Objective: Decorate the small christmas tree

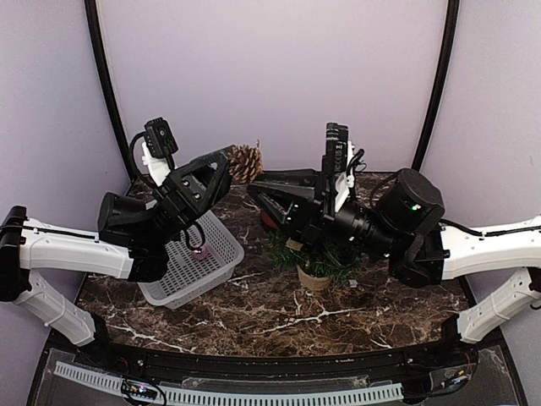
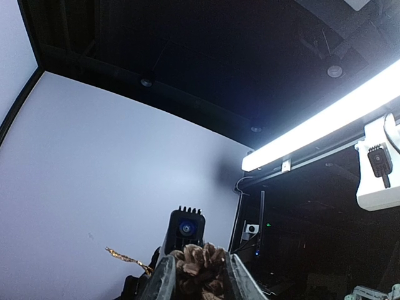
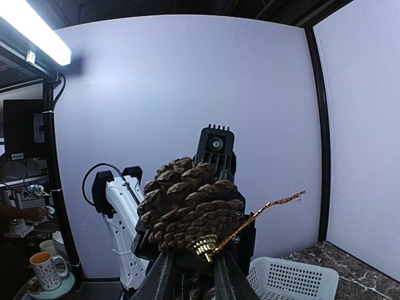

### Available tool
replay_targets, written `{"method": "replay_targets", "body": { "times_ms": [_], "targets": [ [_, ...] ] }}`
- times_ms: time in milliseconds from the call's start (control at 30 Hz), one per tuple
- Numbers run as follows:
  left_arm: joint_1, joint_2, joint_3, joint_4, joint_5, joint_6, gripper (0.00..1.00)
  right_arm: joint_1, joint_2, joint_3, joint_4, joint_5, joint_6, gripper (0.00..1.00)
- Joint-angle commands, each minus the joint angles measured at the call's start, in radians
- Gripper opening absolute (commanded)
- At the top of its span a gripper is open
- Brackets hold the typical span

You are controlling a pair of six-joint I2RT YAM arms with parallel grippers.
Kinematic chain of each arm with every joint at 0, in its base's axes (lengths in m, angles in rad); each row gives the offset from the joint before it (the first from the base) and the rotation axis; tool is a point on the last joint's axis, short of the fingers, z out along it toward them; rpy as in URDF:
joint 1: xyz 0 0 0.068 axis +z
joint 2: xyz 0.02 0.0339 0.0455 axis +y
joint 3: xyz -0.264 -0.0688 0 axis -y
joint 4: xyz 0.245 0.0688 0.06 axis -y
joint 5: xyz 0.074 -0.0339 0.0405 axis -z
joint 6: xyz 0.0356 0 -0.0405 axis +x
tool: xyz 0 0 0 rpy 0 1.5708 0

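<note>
The tree stands upright in its pot on the desk, right of centre and partly under the right arm. A white basket sits well apart at its 9 o'clock, with a small pink ball inside. Up at the tree's 11 o'clock, held clear of the desk, the left fingers are clenched on a brown cone. The left wrist view shows the cone wedged between the two fingers, with a gold cord trailing off toward 9 o'clock. The right fingers point at the cone from its 5 o'clock, their tips just beside it. In the right wrist view the cone fills the middle, its gold cap sitting right above the narrow gap between the right fingers, and the cord runs out toward 2 o'clock. Whether those fingers pinch the cap or only stand close to it cannot be told. A red thing shows under the right arm at the tree's 10 o'clock, mostly hidden. The same wrist view catches the basket at lower right and a mug at lower left.
</note>
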Motion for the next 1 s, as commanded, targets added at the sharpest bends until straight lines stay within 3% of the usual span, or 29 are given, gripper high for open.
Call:
{"method": "replay_targets", "body": {
  "times_ms": [0, 267, 967],
  "targets": [
    [-0.007, -0.003, -0.01, 0.068, 0.021, 0.009, 0.28, 0.009, -0.008, 0.021, 0.053, 0.011, 0.005, 0.19],
    [-0.007, -0.006, -0.023, 0.071, 0.008, 0.016, 0.28, 0.008, -0.014, 0.019, 0.044, 0.024, 0.007, 0.0],
    [-0.005, -0.067, -0.098, 0.039, -0.165, 0.091, 0.3, 0.016, -0.072, -0.044, -0.076, 0.048, 0.006, 0.0]
  ]
}}
